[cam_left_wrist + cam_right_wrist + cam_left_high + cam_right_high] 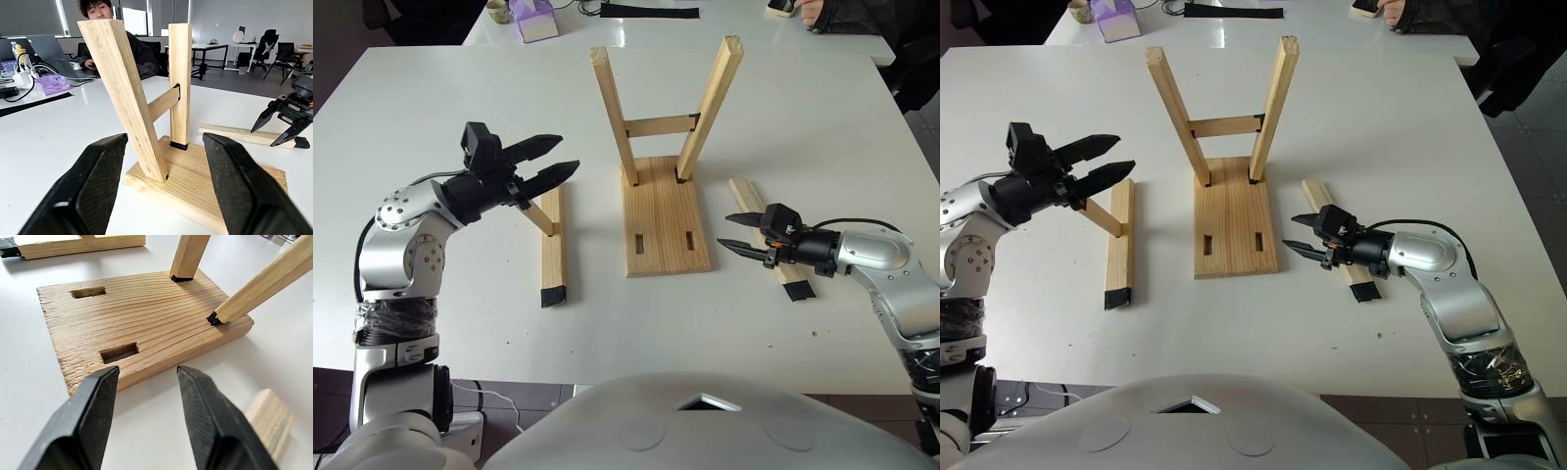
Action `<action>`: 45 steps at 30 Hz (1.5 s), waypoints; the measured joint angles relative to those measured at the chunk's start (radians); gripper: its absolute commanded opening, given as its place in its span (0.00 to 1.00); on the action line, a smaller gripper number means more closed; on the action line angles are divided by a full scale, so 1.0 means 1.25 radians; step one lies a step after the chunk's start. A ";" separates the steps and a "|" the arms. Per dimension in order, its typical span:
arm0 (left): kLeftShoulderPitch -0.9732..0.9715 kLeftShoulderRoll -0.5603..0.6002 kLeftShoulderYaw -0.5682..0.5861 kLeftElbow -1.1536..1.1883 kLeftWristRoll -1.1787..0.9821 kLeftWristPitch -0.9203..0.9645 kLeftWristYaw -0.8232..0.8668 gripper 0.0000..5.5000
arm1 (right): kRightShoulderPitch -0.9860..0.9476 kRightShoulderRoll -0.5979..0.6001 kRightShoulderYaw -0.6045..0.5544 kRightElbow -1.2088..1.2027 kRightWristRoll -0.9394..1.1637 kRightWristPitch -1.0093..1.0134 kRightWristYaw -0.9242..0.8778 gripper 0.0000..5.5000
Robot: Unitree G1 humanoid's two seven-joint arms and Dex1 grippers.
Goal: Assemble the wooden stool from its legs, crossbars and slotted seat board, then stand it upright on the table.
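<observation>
Seat board [666, 220] lies flat, just clear of right end effector [722, 229].

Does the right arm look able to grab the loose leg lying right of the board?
Probably yes: the open right gripper hangs close by that loose leg, with nothing in between.

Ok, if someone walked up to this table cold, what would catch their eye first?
The half-built stool mid-table: a seat board lying flat with two legs standing in its far slots, joined by a crossbar, and two near slots empty. An open gripper flanks it on each side: the left gripper by a loose leg piece left of the board, the right gripper low over a second leg piece on the right.
</observation>
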 measured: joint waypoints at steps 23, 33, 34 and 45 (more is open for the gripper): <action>0.474 0.189 -0.113 -0.400 0.147 0.072 0.047 0.52 | 0.117 0.031 -0.045 -0.076 0.010 0.005 -0.069 0.40; 0.511 0.259 -0.105 -0.265 0.270 -0.025 -0.021 0.52 | 0.147 0.048 -0.042 -0.085 0.000 0.005 -0.104 0.40; 0.510 0.265 -0.093 -0.251 0.274 -0.034 -0.028 0.52 | 0.154 0.049 -0.042 -0.085 -0.001 0.005 -0.108 0.40; 0.355 0.345 0.181 -0.263 0.102 0.008 -0.129 0.56 | 0.202 0.052 -0.062 -0.092 -0.009 -0.003 -0.124 0.40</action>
